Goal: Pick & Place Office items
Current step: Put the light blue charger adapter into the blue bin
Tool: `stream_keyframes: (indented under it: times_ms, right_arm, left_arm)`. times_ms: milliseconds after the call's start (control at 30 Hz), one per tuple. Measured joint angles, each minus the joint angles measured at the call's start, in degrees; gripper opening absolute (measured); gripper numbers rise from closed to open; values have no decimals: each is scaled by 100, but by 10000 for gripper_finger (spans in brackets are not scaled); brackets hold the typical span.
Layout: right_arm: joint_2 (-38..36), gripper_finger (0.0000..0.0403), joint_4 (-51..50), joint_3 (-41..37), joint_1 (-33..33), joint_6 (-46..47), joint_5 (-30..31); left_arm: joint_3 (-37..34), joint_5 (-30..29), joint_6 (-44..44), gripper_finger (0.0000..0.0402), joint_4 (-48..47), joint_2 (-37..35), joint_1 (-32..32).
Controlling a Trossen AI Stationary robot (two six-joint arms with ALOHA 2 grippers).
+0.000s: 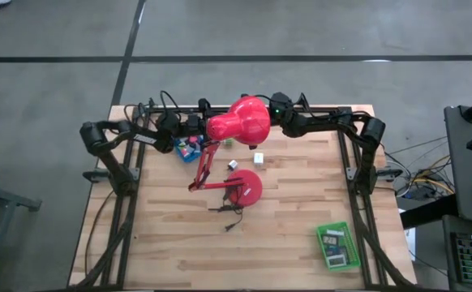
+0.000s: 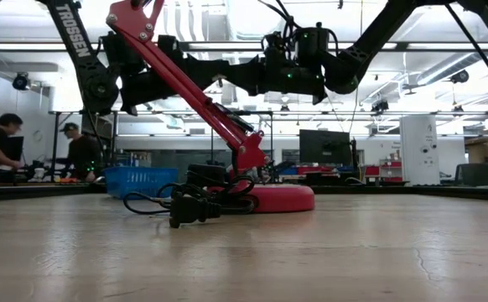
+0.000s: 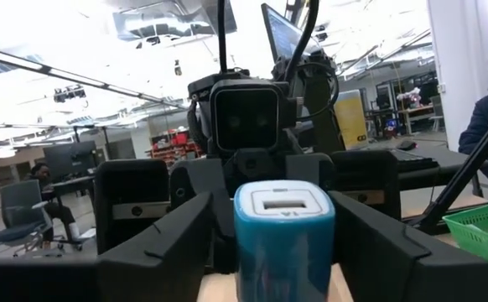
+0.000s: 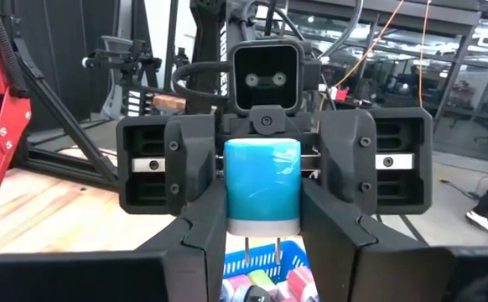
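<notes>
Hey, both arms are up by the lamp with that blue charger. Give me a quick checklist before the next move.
1. Blue charger gripped by the right gripper: ok, a finger hugs each side.
2. Left gripper lined up at the charger, facing the right one: ok.
3. Blue tray to the left of the charger: ok, it shows below the prongs.
4. Room around the red lamp: not ok, its head sits right over the grippers in the high view.
5. Green tray out of the way: ok, at the table's near right corner.
</notes>
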Motion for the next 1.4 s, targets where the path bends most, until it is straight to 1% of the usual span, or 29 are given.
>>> stream_keyframes:
  times_ms: [167,367,433,500,533,633,1000,1233,1400]
  right_arm:
    - [-4,109,11,0,-2,0,32]
    - [-9,104,20,0,0,-2,31]
    - [-10,94,26,0,0,0,26]
    - [-13,32,-24,-2,2,64,-85]
    - [-9,16,-39,-6,3,72,-83]
    - [-7,4,-36,-11,3,64,-59]
    - [-7,6,-20,-11,2,107,-24]
    - [-7,7,-28,-17,2,223,-12]
    - [-7,7,-68,-227,-15,320,135]
  left_arm:
    - [-7,7,95,172,42,-20,-18]
    - [-11,21,154,169,116,-21,-63]
    - [-13,21,154,167,174,-21,-83]
    - [-16,150,181,130,274,-30,-109]
    - [-15,168,201,124,317,-40,-122]
    - [-15,180,210,124,260,-34,-129]
    - [-73,219,324,124,255,-34,-130]
    - [-106,194,235,124,254,-34,-122]
    - [-241,161,217,124,254,-37,-76]
